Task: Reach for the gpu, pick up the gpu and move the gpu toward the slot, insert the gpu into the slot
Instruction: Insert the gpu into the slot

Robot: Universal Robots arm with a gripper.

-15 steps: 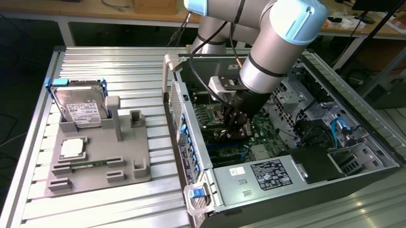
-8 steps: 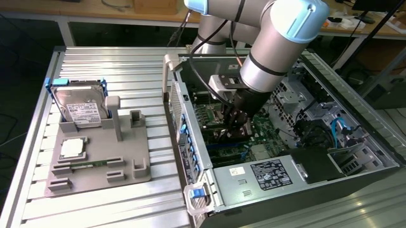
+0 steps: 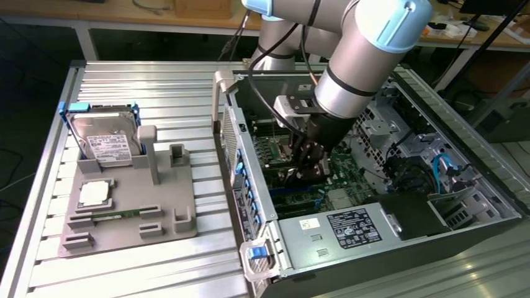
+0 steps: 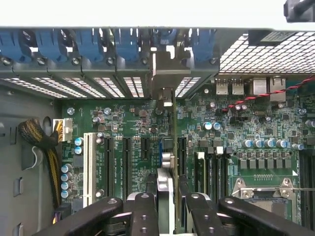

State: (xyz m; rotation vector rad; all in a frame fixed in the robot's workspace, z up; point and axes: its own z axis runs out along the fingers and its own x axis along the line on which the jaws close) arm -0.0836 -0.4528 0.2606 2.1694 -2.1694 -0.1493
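In the exterior view, my pincer (image 3: 313, 160) reaches down inside the open computer case (image 3: 463, 186) on the tabletop (image 3: 124, 267). In the wrist view, it is partly closed and clamps the gpu (image 4: 164, 78) edge-on, upright over the motherboard (image 4: 236, 123), its bracket at the case's rear wall.

From my screen I see a slotted aluminium table (image 3: 124, 261) under bright, even light, its grooves shining pale. Behind it a wooden workbench (image 3: 124, 15) runs along the far side on a pale metal leg (image 3: 85, 42), with deep shadow beneath. Another wooden bench (image 3: 488, 38) stands toward the exterior view's right. The floor (image 3: 25, 93) looks dark.
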